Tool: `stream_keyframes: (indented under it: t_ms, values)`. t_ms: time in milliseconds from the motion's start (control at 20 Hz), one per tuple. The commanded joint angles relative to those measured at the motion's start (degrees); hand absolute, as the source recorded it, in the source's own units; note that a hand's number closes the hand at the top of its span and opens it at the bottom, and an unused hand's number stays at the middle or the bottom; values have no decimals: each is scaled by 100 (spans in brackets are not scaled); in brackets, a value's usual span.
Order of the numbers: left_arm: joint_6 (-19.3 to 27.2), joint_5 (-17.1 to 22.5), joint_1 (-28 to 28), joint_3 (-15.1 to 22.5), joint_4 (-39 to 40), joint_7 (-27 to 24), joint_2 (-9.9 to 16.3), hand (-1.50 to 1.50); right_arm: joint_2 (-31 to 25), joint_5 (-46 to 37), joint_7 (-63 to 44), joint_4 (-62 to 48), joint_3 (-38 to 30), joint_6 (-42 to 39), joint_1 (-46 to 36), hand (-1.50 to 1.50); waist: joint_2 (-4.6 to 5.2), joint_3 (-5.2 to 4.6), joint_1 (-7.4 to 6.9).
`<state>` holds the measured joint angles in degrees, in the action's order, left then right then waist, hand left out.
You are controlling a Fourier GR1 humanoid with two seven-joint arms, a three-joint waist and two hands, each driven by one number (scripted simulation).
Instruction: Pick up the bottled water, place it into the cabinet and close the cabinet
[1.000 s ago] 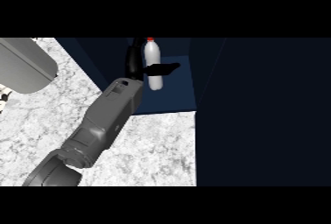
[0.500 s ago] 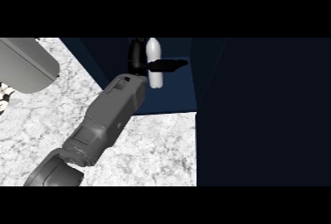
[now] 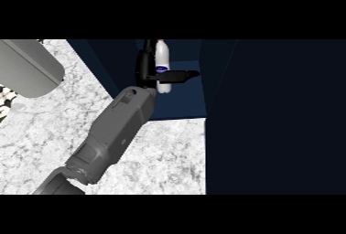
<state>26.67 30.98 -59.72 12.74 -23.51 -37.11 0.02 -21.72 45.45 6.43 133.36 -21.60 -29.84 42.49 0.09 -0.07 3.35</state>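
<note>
Where the view's lower edge cuts it off, a grey forearm [image 3: 111,137] comes in at the lower left and slants up and to the right across the pale marbled tabletop [image 3: 169,155]. Only this one arm shows; which of the robot's arms it is cannot be told from this view alone. At its far end a black hand [image 3: 150,73] reaches into the dark blue cabinet [image 3: 186,103], whose floor begins just beyond the tabletop's far edge. The hand's fingers run up along the left side of the bottled water [image 3: 162,64], and its thumb lies across the bottle's lower front, pointing right, so the hand is beside and in front of the bottle but does not hold it. The bottled water stands roughly upright inside the cabinet opening, white-bodied with a dark label at its middle, its lower end just above the wrist. A tall dark panel [image 3: 277,114] fills the right side of the view. Far left, a grey rounded object [image 3: 27,66] lies on the tabletop, well apart from the arm.
</note>
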Motion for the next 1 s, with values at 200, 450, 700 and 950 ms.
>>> stream_keyframes:
  t_ms: [200, 450, 700, 950]
  values:
    - [175, 495, 1189, 1169, -1854, 438, -2, -150, 7, 329, -415, 819, -331, 321, 253, -150, -66, 0, -264]
    - [546, 671, 2257, 1831, -3097, 365, -2, -150, 460, 17, -326, 1092, -88, 269, 560, -150, -78, -1, -273]
    - [1129, 527, 3360, 2559, -4418, 450, -2, -150, 214, 128, -435, 973, -217, 337, 327, -150, -70, 0, -356]
    - [385, 390, 4366, 2648, -5078, 209, 443, -150, 356, -170, -502, 977, -61, 429, 157, -150, -31, 0, -350]
